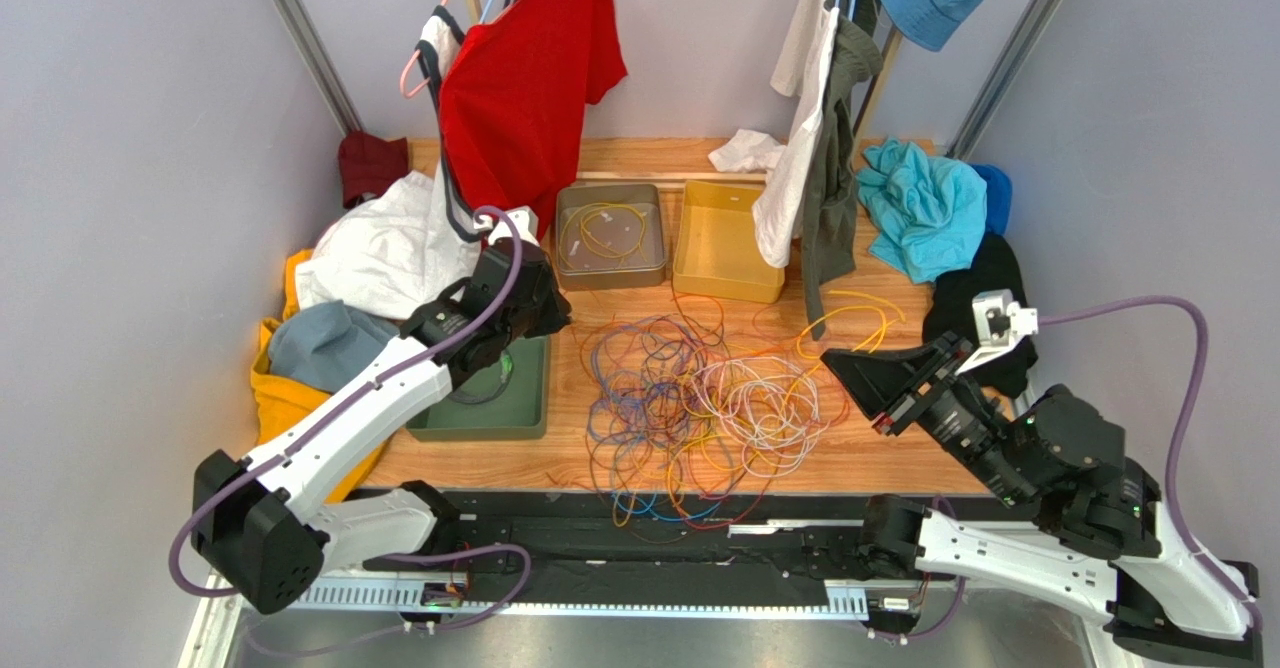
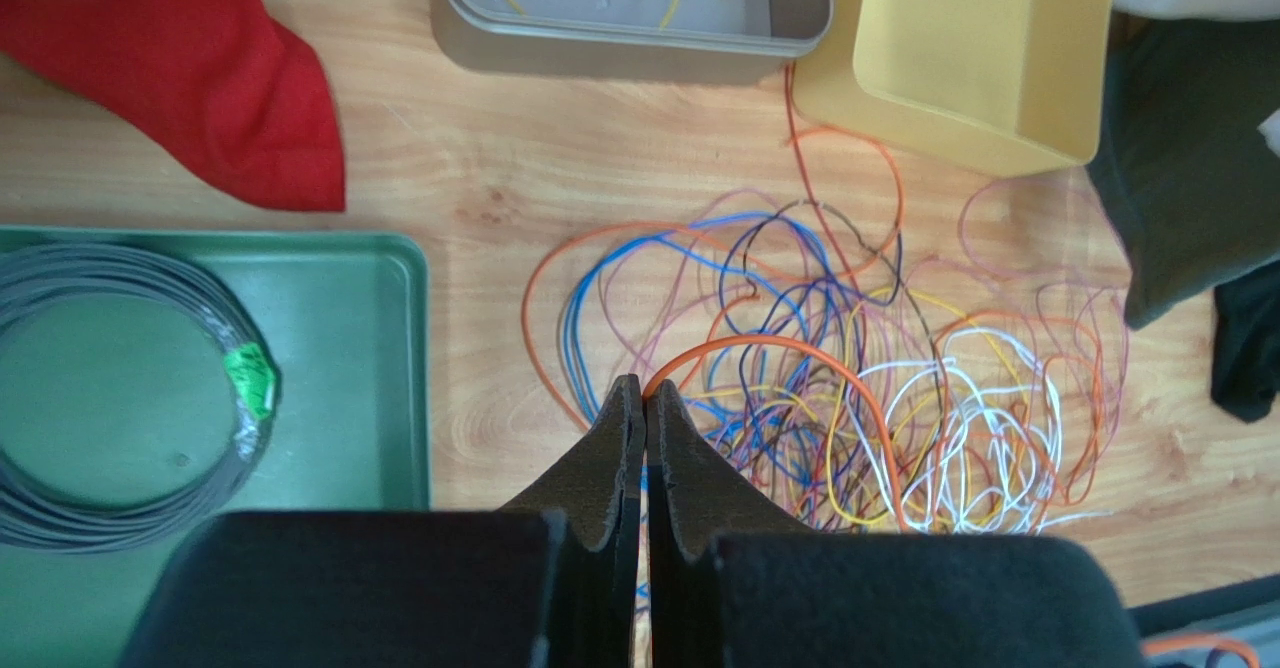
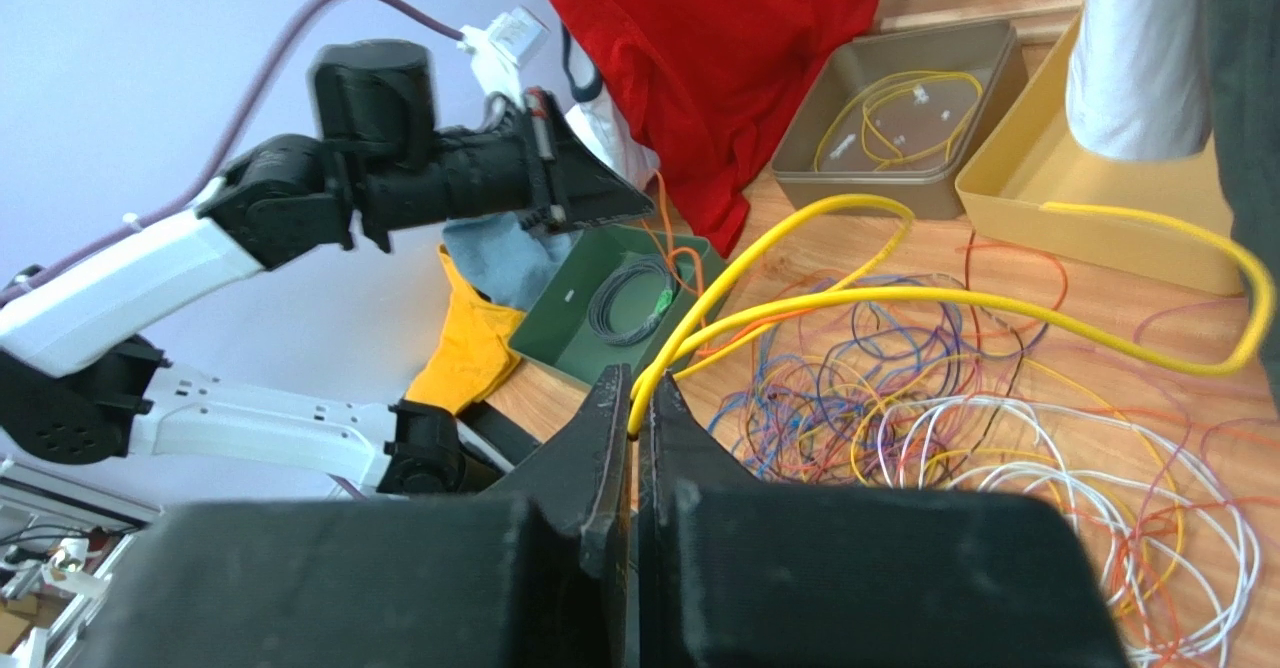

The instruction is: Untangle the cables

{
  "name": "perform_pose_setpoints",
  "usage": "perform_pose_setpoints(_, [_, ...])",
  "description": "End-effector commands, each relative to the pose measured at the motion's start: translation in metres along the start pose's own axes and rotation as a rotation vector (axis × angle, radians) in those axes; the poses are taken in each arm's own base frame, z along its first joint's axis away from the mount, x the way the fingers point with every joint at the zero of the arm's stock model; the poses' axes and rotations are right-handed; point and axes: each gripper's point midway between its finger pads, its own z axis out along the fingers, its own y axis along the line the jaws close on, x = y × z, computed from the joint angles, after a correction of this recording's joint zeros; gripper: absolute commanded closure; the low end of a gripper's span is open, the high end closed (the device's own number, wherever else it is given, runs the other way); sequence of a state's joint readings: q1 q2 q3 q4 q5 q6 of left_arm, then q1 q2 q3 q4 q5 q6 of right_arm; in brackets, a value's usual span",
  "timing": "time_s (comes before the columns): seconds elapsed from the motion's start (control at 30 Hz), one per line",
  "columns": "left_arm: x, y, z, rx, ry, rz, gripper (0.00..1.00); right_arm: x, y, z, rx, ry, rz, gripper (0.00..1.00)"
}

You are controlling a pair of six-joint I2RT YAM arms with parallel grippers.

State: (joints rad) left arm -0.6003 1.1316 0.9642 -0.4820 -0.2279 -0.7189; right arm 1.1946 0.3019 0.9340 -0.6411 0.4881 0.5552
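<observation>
The cables point(image 1: 706, 398) lie in a loose tangle of orange, blue, purple, yellow and white wire at the table's middle, also seen in the left wrist view point(image 2: 917, 398). My left gripper point(image 2: 646, 392) is shut on a thick orange cable point(image 2: 842, 376) that arcs up from its tips and down into the tangle. In the top view this gripper point(image 1: 559, 313) hangs left of the pile. My right gripper point(image 3: 639, 398) is shut on a yellow cable point(image 3: 902, 301), lifted in long loops above the pile; from above, that gripper point(image 1: 831, 361) is at the pile's right.
A green tray point(image 1: 489, 406) holding a grey coiled cable point(image 2: 120, 383) sits left of the pile. Behind it stand a grey tray point(image 1: 609, 233) with yellow wires and a yellow bin point(image 1: 729, 241). A red shirt point(image 1: 526, 68) and other clothes hang or lie around the table's back and sides.
</observation>
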Motion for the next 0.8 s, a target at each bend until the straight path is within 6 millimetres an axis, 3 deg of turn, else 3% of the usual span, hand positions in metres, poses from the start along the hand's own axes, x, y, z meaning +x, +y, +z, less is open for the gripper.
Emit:
perform_pose_setpoints(0.0, [0.000, -0.003, 0.013, 0.006, 0.004, -0.025, 1.00, -0.052, 0.024, -0.017, -0.067, -0.073, -0.030, 1.00])
perform_pose_setpoints(0.07, [0.001, 0.007, 0.021, -0.031, 0.017, -0.015, 1.00, -0.064, 0.027, -0.023, -0.071, -0.088, -0.043, 1.00])
perform_pose_setpoints(0.1, [-0.001, 0.017, 0.025, -0.050, 0.029, -0.030, 1.00, -0.082, 0.032, -0.033, -0.090, -0.127, -0.027, 1.00])
perform_pose_setpoints(0.17, [-0.005, 0.033, 0.033, -0.087, 0.051, -0.063, 1.00, -0.099, 0.034, -0.044, -0.101, -0.167, -0.025, 1.00])
perform_pose_setpoints(0.33, [0.002, 0.041, 0.040, -0.066, 0.079, -0.106, 1.00, -0.145, 0.052, -0.067, -0.168, -0.244, -0.022, 1.00])
perform_pose_setpoints(0.37, [0.005, 0.042, 0.042, -0.067, 0.085, -0.110, 1.00, -0.147, 0.059, -0.061, -0.168, -0.233, -0.043, 1.00])
perform_pose_setpoints(0.43, [0.013, 0.043, 0.046, -0.063, 0.103, -0.122, 1.00, -0.163, 0.074, -0.067, -0.217, -0.245, -0.046, 1.00])
perform_pose_setpoints(0.5, [0.024, 0.041, 0.047, -0.033, 0.130, -0.137, 1.00, -0.162, 0.087, -0.053, -0.221, -0.209, -0.073, 1.00])
perform_pose_setpoints(0.57, [0.019, 0.032, 0.045, 0.021, 0.099, -0.156, 1.00, -0.154, 0.095, -0.036, -0.208, -0.166, -0.101, 1.00])
perform_pose_setpoints(0.6, [0.030, 0.026, 0.043, 0.070, 0.131, -0.172, 1.00, -0.151, 0.097, -0.030, -0.202, -0.156, -0.111, 1.00])
perform_pose_setpoints(0.63, [0.022, 0.017, 0.038, 0.123, 0.095, -0.178, 1.00, -0.149, 0.100, -0.020, -0.194, -0.148, -0.120, 1.00])
perform_pose_setpoints(0.7, [0.026, 0.006, 0.031, 0.204, 0.111, -0.161, 1.00, -0.147, 0.104, -0.009, -0.185, -0.144, -0.141, 1.00])
perform_pose_setpoints(0.73, [0.025, 0.001, 0.026, 0.230, 0.110, -0.153, 0.92, -0.143, 0.110, 0.003, -0.181, -0.127, -0.157, 1.00])
perform_pose_setpoints(0.77, [0.026, -0.001, 0.023, 0.235, 0.117, -0.143, 0.75, -0.151, 0.117, 0.004, -0.191, -0.139, -0.158, 1.00])
